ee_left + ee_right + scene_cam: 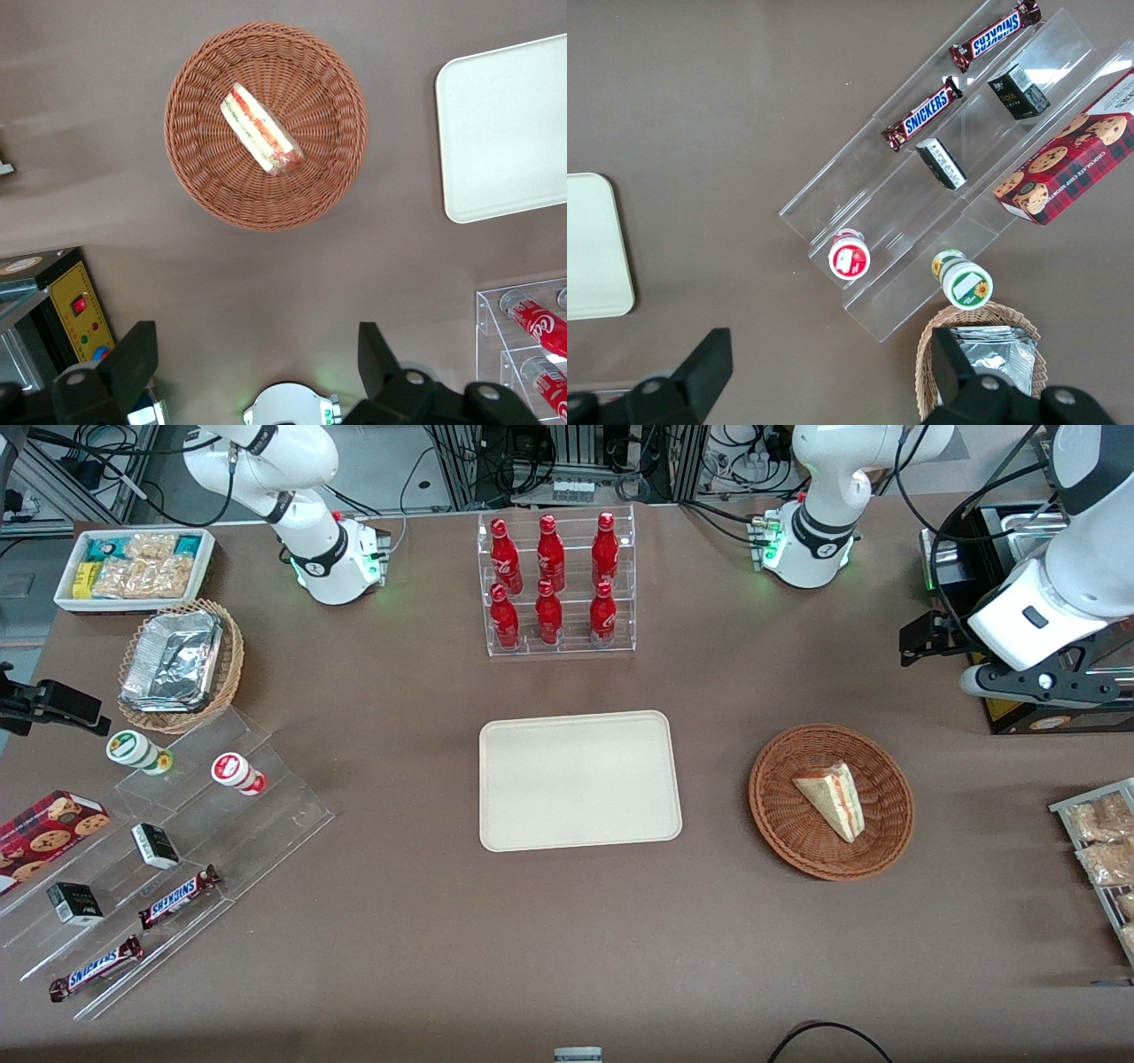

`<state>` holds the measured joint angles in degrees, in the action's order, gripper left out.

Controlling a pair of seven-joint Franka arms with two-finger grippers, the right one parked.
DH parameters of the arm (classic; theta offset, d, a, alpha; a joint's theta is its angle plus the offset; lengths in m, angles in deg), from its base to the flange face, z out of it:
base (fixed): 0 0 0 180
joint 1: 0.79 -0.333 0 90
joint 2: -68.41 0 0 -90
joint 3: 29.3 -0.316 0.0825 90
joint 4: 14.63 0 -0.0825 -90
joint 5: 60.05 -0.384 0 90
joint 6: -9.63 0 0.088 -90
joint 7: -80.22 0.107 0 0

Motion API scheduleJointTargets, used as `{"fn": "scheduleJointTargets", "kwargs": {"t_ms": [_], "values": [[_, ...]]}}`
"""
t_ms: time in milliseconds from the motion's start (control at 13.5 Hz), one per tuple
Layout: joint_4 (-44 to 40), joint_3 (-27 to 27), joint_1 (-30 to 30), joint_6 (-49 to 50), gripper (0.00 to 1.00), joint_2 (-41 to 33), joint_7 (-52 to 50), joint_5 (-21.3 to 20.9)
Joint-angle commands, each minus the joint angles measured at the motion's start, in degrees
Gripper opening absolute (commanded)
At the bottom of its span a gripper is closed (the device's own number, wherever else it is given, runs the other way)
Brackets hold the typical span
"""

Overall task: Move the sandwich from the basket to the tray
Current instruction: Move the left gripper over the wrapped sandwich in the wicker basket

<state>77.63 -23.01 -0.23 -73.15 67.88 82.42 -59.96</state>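
sandwich (262,129) in basket (190,168), well apart from raised, open claw (257,363)

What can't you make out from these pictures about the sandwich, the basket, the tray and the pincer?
- Sandwich: its underside rests on the basket, hidden in the front and left wrist views.
- Tray: cut off by the left wrist view's edge; whole in the front view.
- Pincer: open, above the table and clear of the basket; its fingertips are hard to pick out in the front view near the frame edge.
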Motion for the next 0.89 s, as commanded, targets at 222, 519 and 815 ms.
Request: {"fn": "scheduleJointTargets", "kwargs": {"t_ms": [222, 519, 815], "values": [[0.1, 0.1, -0.7, 0.2, 1.00, 0.7, -0.2, 1.5], [4.0, -0.1, -0.7, -3.7, 1.00, 2.6, 0.2, 1.5], [18.1, -0.5, -0.8, -18.5, 1.00, 1.1, 0.2, 1.1]]}}
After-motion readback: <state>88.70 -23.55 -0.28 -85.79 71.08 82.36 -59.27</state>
